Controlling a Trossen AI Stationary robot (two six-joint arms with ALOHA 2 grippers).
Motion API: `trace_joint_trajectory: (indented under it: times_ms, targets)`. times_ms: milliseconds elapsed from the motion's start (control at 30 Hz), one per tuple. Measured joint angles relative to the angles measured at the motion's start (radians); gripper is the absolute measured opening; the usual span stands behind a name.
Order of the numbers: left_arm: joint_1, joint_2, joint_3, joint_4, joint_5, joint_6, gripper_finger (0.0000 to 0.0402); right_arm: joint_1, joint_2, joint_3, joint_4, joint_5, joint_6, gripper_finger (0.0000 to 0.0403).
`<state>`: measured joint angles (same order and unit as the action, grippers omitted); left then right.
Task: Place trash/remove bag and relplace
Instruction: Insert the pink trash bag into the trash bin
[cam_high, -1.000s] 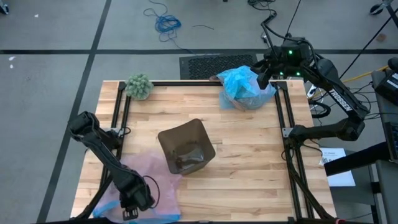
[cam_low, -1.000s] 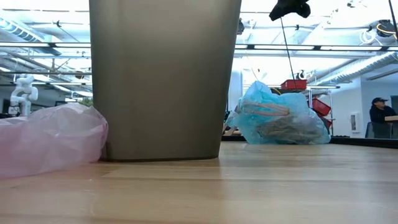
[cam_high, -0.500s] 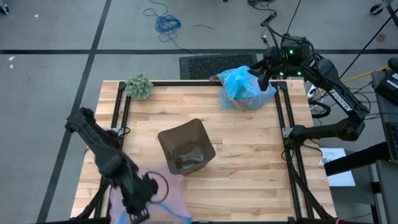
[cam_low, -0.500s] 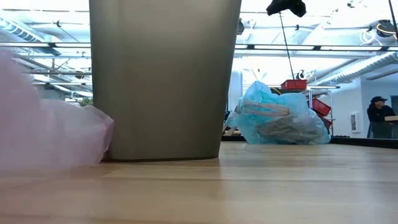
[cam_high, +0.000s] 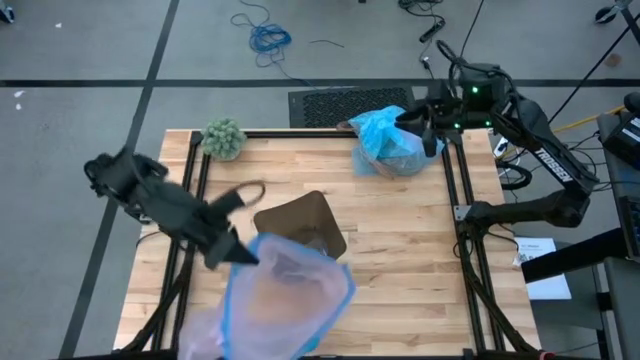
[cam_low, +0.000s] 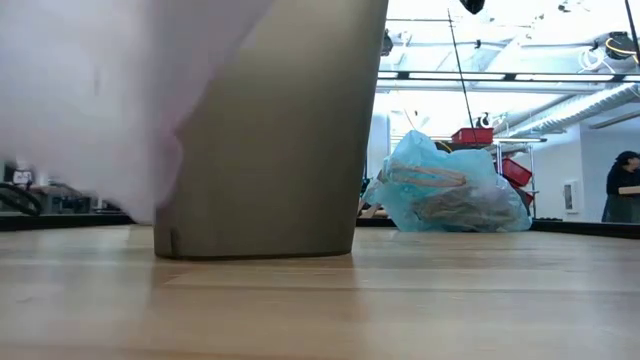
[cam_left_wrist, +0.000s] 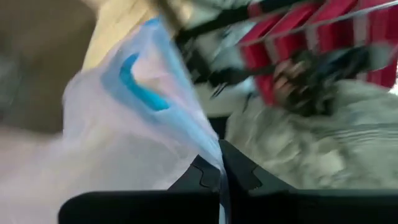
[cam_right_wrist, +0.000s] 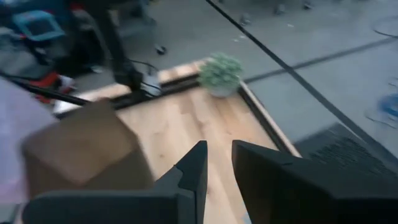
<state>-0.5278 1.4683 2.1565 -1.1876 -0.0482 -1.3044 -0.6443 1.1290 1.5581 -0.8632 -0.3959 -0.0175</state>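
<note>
The brown square bin (cam_high: 300, 222) stands open in the middle of the table, also in the low view (cam_low: 290, 130). A translucent pink bag with a blue rim (cam_high: 285, 295) billows over the bin's near side, with my left gripper (cam_high: 243, 257) shut on it. The light-blue bag (cam_high: 392, 142) sits bunched on the table's far right corner. Brownish trash (cam_low: 430, 195) shows through its wall. My right gripper (cam_high: 405, 122) hovers above that bag. Its fingers (cam_right_wrist: 219, 168) stand a little apart with nothing between them. My left gripper pinches the pink bag's blue rim (cam_left_wrist: 214, 154) between its two shut fingers. It comes from the table's left, slanting down. The bag spreads and hangs slack below the fingers. In the low view its lower edge (cam_low: 150, 205) is clear of the table.
A green potted plant sits at the far left corner. Black frame rails (cam_high: 455, 200) run along the table's left, right and far edges. Bare wood (cam_high: 400, 250) lies right of the bin.
My left gripper has risen from the table's near left corner and swung toward the bin, tipping from pointing down to a slant. The pink bag has come with it, lifted off the table and now billowing in front of the bin. My right gripper has turned slightly.
</note>
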Motion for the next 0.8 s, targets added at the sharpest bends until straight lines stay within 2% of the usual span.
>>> trace_joint_trajectory:
  times_ms: [167, 300, 533, 800]
  targets:
    - [0.097, 0.001, 0.081, 0.048, -0.036, 0.155, 0.0, 0.027, -0.023, 0.0, 0.105, -0.205, 0.058, 0.005]
    - [0.187, 0.0, 0.104, 0.122, -0.042, 0.286, 0.0, 0.07, -0.026, 0.0, 0.292, -0.335, 0.183, 0.0032]
    - [0.331, 0.001, 0.107, 0.288, 0.021, 0.47, 0.0, 0.185, 0.019, 0.0, 0.616, -0.371, 0.297, 0.0002]
    - [0.459, 0.001, 0.107, 0.345, 0.149, 0.583, 0.0, 0.294, 0.144, 0.0, 0.778, -0.372, 0.321, 0.0001]
